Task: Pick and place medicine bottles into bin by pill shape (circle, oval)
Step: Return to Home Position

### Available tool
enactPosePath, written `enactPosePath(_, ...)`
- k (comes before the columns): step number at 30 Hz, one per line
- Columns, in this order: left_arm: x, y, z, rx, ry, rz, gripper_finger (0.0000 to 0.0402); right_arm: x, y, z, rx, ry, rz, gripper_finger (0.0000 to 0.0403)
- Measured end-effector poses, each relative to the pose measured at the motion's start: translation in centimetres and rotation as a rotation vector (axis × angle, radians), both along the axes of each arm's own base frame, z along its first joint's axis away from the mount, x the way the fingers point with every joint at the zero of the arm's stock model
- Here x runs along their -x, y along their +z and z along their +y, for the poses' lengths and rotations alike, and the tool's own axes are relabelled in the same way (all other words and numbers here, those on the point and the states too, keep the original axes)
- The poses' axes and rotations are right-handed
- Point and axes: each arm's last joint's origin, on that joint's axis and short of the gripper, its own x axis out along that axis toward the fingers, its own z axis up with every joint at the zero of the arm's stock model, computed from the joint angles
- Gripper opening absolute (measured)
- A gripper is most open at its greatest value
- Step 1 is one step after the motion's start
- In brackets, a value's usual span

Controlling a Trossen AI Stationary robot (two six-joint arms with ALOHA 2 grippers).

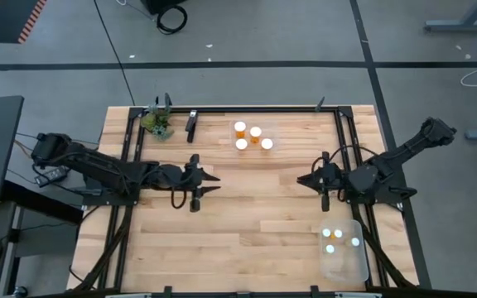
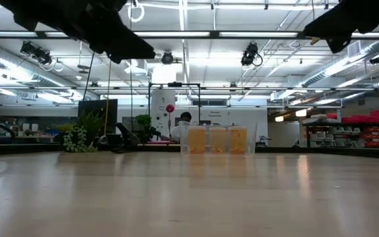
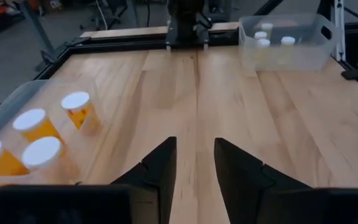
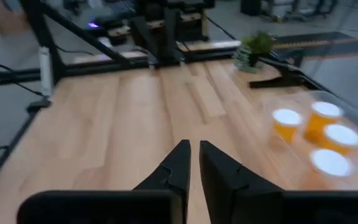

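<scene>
High view: the left gripper (image 1: 208, 184), fingers apart, and the right gripper (image 1: 303, 180), fingers nearly together, face each other mid-table, both empty. Four upright medicine bottles (image 1: 252, 137) stand at 1 o'clock from the left, 11 from the right, equally near. Other bottles (image 1: 339, 235) sit in the clear bin (image 1: 344, 263), 5 o'clock from the right. Wrist views: bare wood between each claw's fingers.

Eight pill bottles (image 1: 256, 132) are sitting in two clear bins (image 1: 344, 266).
Four are standing in each bin; one plant (image 1: 157, 124) is sharing the table (image 1: 247, 223).
</scene>
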Motion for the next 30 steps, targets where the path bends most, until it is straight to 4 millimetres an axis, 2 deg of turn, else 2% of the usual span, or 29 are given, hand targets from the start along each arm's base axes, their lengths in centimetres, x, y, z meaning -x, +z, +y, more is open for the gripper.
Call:
enactPosePath(6,1.4,-2.5,0.2,0.043,0.009,-0.043,0.0110,-0.5,-3.4,-0.8,-0.036,0.070,-0.066,0.0037)
enactPosePath(8,2.1,-2.7,0.3,0.054,0.013,-0.046,0.0110,-0.4,-4.0,-1.4,-0.032,0.060,-0.067,0.0037)
enactPosePath(13,3.9,-1.5,0.7,0.067,0.026,-0.119,0.0109,0.5,-4.7,-3.1,-0.036,0.029,-0.115,0.0037)
enactPosePath(20,6.4,-0.1,1.3,0.031,0.072,-0.146,0.0109,1.6,-5.1,-4.2,0.012,0.032,-0.178,0.0037)
enactPosePath(26,7.9,0.7,1.6,-0.033,0.072,-0.156,0.0109,2.2,-7.2,-4.6,-0.014,0.006,-0.173,0.0037)
enactPosePath(30,9.1,0.4,1.5,-0.045,0.032,-0.209,0.0109,2.4,-8.2,-4.6,-0.060,-0.003,-0.182,0.0037)
